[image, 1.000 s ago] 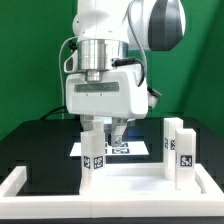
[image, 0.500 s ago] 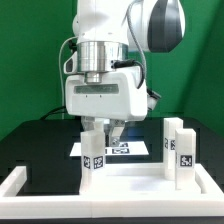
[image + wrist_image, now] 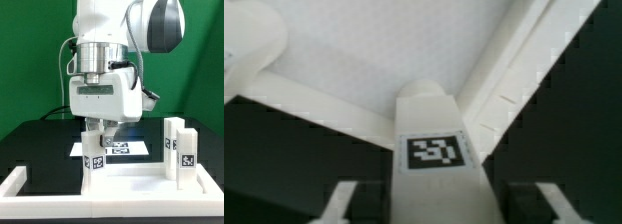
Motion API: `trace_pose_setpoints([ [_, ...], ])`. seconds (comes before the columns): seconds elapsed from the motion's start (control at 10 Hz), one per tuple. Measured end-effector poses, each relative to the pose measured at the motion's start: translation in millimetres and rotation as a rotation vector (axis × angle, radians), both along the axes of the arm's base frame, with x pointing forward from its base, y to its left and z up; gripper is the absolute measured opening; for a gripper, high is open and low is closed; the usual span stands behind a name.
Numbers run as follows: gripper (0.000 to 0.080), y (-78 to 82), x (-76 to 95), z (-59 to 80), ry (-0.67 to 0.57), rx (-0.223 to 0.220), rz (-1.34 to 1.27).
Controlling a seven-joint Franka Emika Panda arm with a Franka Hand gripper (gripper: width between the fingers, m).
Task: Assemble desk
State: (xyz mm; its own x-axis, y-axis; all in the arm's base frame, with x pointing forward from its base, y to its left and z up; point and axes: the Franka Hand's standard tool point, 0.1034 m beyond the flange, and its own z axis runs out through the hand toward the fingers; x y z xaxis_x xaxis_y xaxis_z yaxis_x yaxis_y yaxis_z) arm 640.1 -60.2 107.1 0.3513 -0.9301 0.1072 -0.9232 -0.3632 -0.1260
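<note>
A white desk leg (image 3: 95,160) with a square marker stands upright at the left front corner of the white desk slab (image 3: 135,172). My gripper (image 3: 101,137) is behind it, at the back left leg. In the wrist view the leg (image 3: 434,150) stands between my two fingers (image 3: 343,205), with a dark gap on each side, so the gripper (image 3: 441,205) is open around it. The slab's inner face (image 3: 384,50) and raised rim (image 3: 518,70) lie behind the leg. Two more legs (image 3: 185,155) stand upright at the exterior view's right.
The marker board (image 3: 128,148) lies flat on the black table behind the slab. The white frame (image 3: 15,183) borders the table at the front and the exterior view's left. A green backdrop stands behind.
The gripper has lowered slightly at the back left leg. The slab and its legs have shifted slightly to the right.
</note>
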Motion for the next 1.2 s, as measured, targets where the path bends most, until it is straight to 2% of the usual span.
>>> trace_pose_setpoints([
  [0.1, 0.029, 0.6, 0.5, 0.1, -0.004, 0.016, -0.087],
  [0.4, 0.029, 3.0, 10.7, -0.6, 0.035, 0.11, -0.506],
  [0.8, 0.03, 14.7, 19.5, -2.6, -0.036, 0.186, -0.948],
  [1.2, 0.027, 23.9, 20.1, -9.7, -0.042, 0.216, -1.029],
])
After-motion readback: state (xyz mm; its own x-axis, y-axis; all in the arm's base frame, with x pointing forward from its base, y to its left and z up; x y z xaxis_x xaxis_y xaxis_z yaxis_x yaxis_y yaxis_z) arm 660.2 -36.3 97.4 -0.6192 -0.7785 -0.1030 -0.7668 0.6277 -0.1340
